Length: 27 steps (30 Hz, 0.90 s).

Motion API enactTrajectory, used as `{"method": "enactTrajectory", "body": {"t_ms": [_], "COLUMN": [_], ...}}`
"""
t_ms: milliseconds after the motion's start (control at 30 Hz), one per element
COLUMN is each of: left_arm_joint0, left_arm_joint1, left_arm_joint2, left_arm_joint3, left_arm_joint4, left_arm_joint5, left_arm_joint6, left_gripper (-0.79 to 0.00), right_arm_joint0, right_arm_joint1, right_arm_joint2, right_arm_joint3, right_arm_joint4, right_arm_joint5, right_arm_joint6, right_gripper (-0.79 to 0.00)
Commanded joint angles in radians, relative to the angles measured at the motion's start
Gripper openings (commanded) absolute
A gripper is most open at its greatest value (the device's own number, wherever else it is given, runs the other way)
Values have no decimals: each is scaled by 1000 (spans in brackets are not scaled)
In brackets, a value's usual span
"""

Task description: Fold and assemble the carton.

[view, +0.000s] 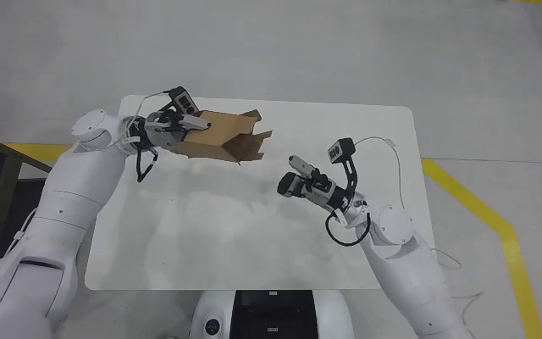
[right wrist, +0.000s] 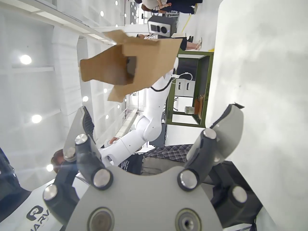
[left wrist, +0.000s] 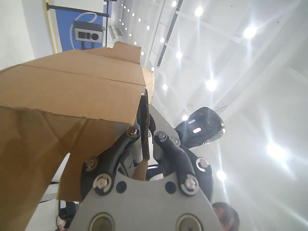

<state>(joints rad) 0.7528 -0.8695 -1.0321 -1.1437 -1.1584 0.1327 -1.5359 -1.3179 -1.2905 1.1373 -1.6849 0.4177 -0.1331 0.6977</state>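
Observation:
The brown cardboard carton (view: 222, 137) is held in the air above the table's far left part, its open end with loose flaps facing the table's middle. My left gripper (view: 188, 124) is shut on one carton wall at the other end; in the left wrist view the cardboard (left wrist: 72, 90) edge sits pinched between the fingers (left wrist: 144, 131). My right gripper (view: 292, 180) stands open over the table's middle right, a short way from the carton's open end. In the right wrist view the carton (right wrist: 134, 61) hangs ahead of the open gripper (right wrist: 158, 114), apart from it.
The white table (view: 212, 246) has bare surface under and in front of both arms. A green rack (right wrist: 192, 87) stands beyond the table's left edge. People stand far back in the room.

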Motion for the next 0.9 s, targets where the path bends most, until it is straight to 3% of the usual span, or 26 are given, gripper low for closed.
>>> {"method": "enactTrajectory", "body": {"t_ms": [0, 267, 867], "left_arm_joint0": [-1, -21, -81], "left_arm_joint1": [-2, -14, -40], "left_arm_joint2": [12, 84, 185], "left_arm_joint3": [-17, -61, -17], "left_arm_joint4": [-36, -74, -107], "left_arm_joint5": [34, 71, 33], "left_arm_joint6": [0, 0, 0], "left_gripper": [-785, -785, -785], "right_arm_joint0": [11, 46, 33], "right_arm_joint1": [-2, -10, -8], "right_arm_joint2": [-9, -52, -68], "right_arm_joint3": [23, 35, -7], "right_arm_joint4": [12, 13, 2], "right_arm_joint5": [-6, -8, 16], "right_arm_joint6": [1, -3, -11], "right_gripper": [0, 0, 0]}}
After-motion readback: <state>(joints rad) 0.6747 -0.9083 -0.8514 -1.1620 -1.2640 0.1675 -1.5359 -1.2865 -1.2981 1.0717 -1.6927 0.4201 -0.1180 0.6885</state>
